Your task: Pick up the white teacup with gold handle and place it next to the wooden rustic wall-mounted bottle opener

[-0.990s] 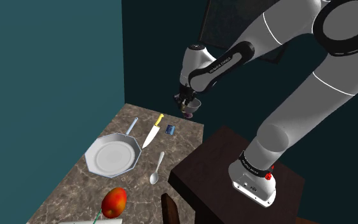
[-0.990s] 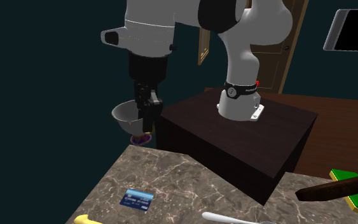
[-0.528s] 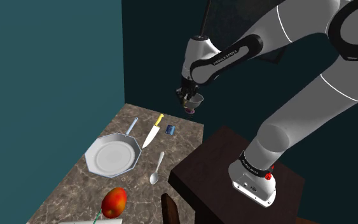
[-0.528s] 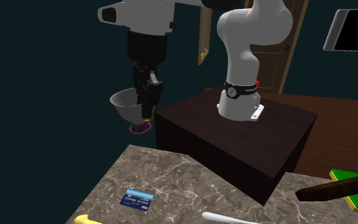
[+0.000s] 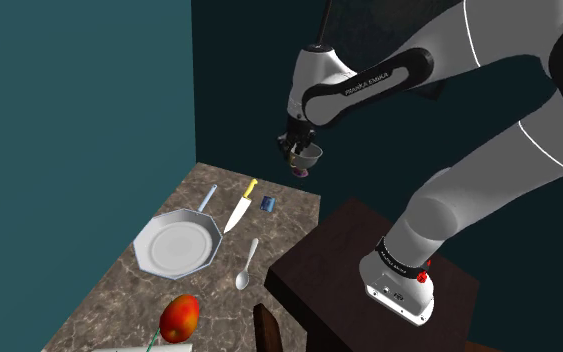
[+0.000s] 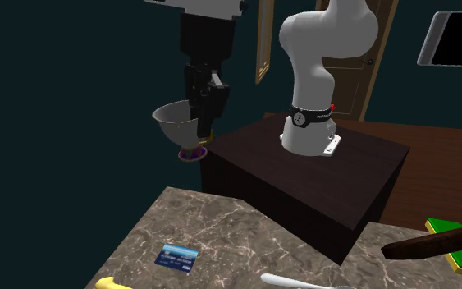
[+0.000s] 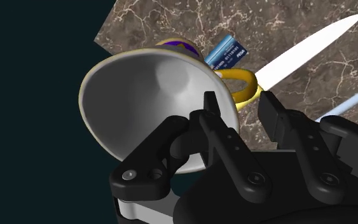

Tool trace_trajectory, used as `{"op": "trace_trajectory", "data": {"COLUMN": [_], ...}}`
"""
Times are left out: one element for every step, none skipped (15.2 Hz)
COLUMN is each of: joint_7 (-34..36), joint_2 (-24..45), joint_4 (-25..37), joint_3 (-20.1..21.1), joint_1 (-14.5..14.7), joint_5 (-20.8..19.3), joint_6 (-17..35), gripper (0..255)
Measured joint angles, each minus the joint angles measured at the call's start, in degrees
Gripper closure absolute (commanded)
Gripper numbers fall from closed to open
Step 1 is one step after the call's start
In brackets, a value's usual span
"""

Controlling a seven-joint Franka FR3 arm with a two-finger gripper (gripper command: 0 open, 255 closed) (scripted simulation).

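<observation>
teacup (image 5: 310,157) — white bowl, gold handle, purple foot — is held in the air, foot down, clear of the marbled counter (image 5: 104,290). it hangs over the counter's far edge, near the dark stand (image 5: 369,250). hand (image 5: 300,153) is clamped on the cup at its handle side. in the wrist view the gold handle is seen between the two fingers (image 7: 212,121). a blue card (image 5: 267,204) and a yellow-handled knife (image 5: 239,210) are noted on the counter below — just beside each other. an octagonal pan (image 5: 179,245) and a spoon (image 5: 246,265) lie toward the shoulder view's lower left.
</observation>
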Motion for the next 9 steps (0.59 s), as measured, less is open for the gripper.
{"op": "trace_trajectory", "data": {"joint_7": [1.0, 1.7, 2.9, 3.8, 4.8, 6.1, 7.4, 8.5, 10.1], "joint_2": [-1.0, -2.6, -4.0, -5.2, -7.1, -8.1, -9.0, -9.8, -11.1], "joint_4": [-1.2, -1.9, -2.7, -3.9, -4.9, -6.3, -7.0, -7.3, -8.3], "joint_3": [0.8, 1.3, 2.3, 3.0, 3.8, 4.8, 5.8, 6.7, 7.9], "joint_1": [0.7, 1.4, 2.5, 3.2, 4.3, 5.4, 6.4, 7.3, 8.7], "joint_5": [0.5, 1.2, 2.0, 2.6, 3.5, 4.3, 5.1, 5.8, 7.0], "joint_6": [0.1, -0.8, -1.6, -1.7, -2.6, -2.5, -2.8, -3.3, -3.9], "gripper": [255, 255, 255, 255, 255, 255, 255, 255, 255]}}
